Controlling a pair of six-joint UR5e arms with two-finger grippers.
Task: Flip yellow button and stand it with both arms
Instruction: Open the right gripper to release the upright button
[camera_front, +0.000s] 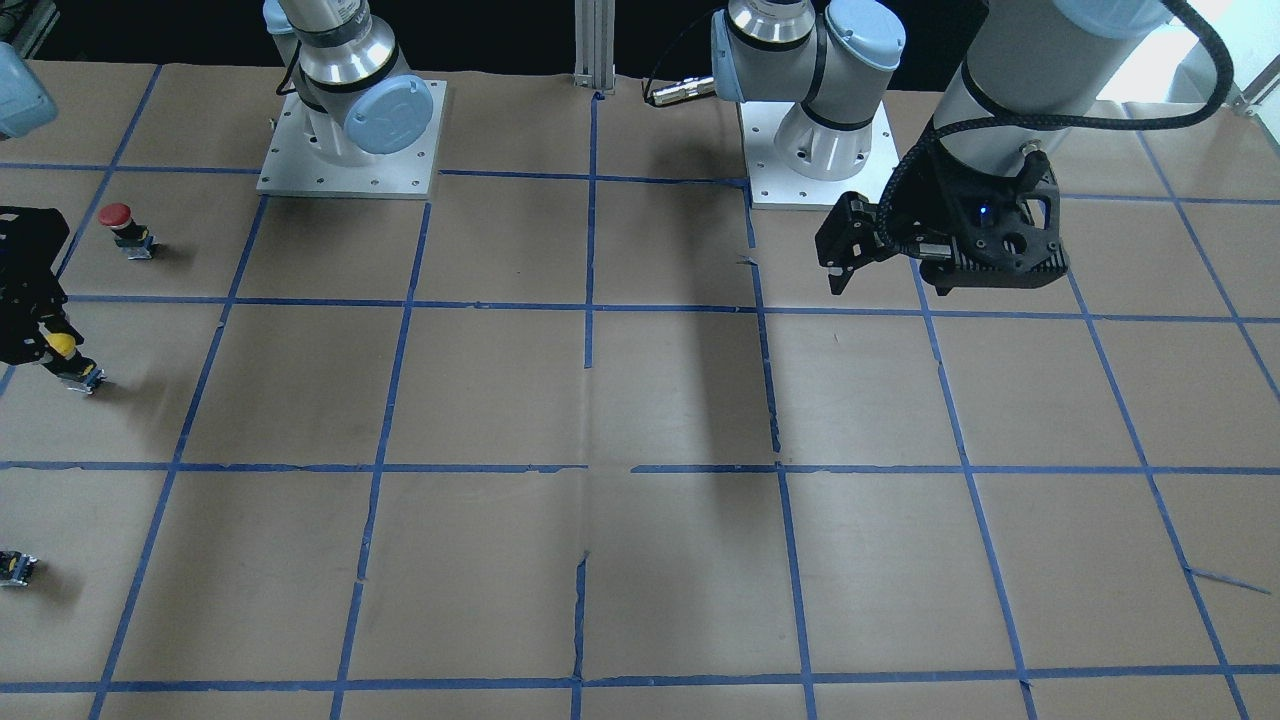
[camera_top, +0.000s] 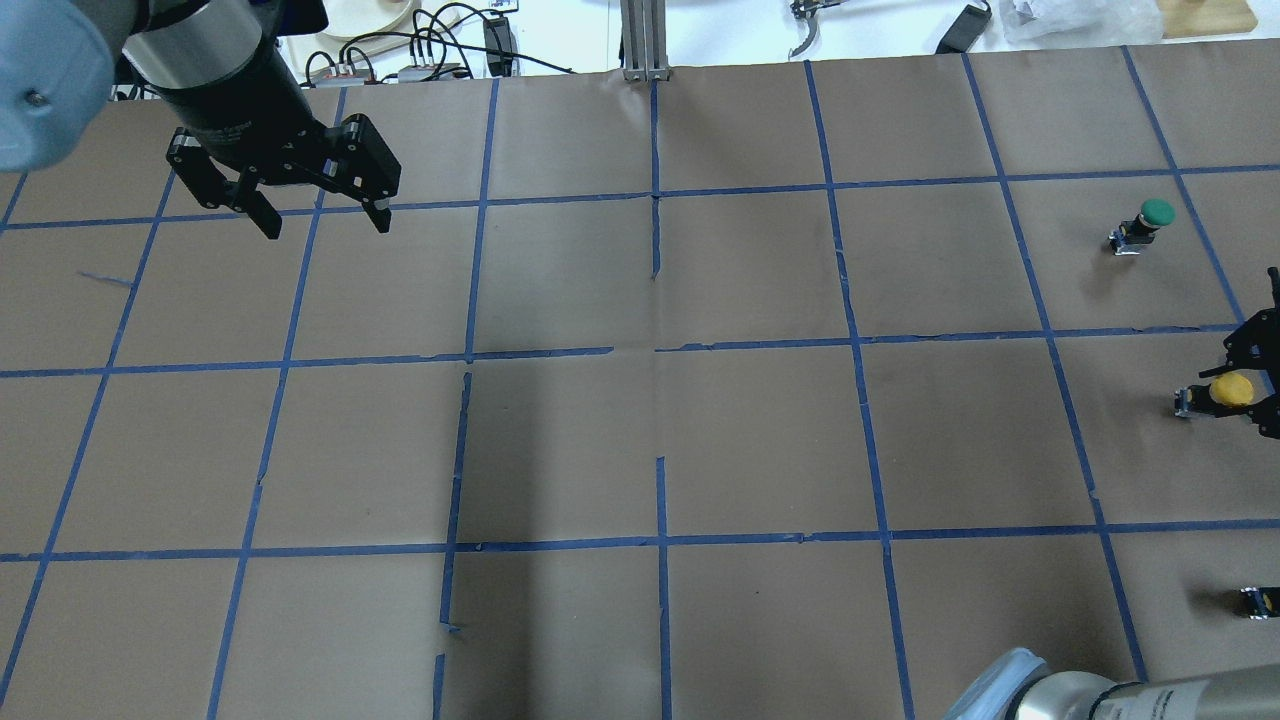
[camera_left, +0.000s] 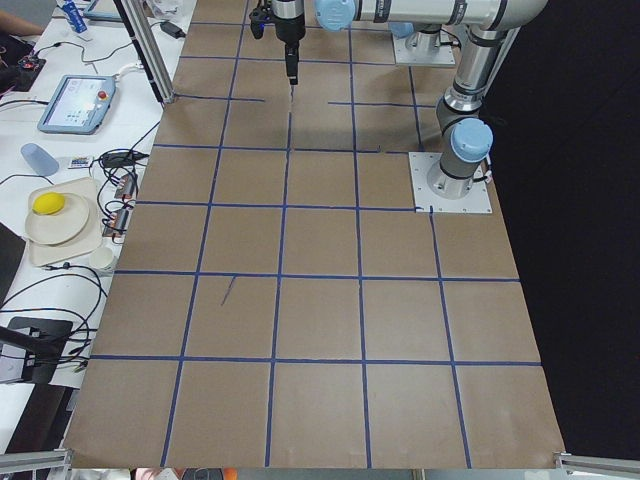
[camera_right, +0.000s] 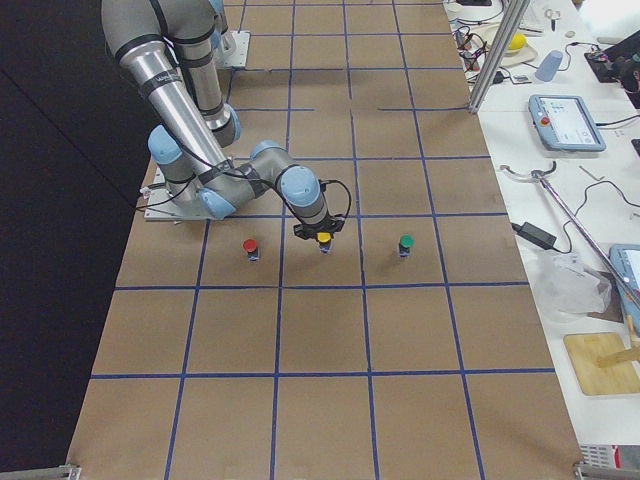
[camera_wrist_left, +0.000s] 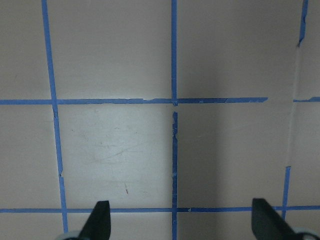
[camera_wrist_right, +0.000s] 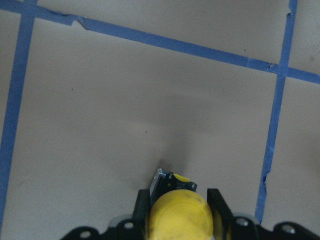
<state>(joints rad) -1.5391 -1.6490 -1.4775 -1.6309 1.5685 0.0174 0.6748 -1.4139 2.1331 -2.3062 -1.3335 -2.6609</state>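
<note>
At the robot's right-hand end of the table (camera_top: 700, 450), the yellow button (camera_wrist_right: 182, 217) is sitting with its boxy body down on the brown paper and its round cap facing up. Its long axis is running close to vertical, as far as the side views are showing. The right gripper (camera_wrist_right: 179, 201) is reaching down over it from above. Its two fingers (camera_wrist_right: 141, 206) are lying against opposite sides of the cap and appear to be pinching it. The left gripper (camera_top: 322, 218) is hovering above bare paper near the table's middle, well apart from the button, with its fingers spread wide and holding nothing. The right arm is therefore by far the nearer one and is already on the button. To share the job, the left arm would be needing to cross part of the table, or the button would be needing to come toward the middle. Counting things: two arms are showing and three mushroom-capped buttons are standing in a row. The yellow one is in the middle, with one red button (camera_front: 122, 226) on one side and one green button (camera_top: 1147, 222) on the other.
</note>
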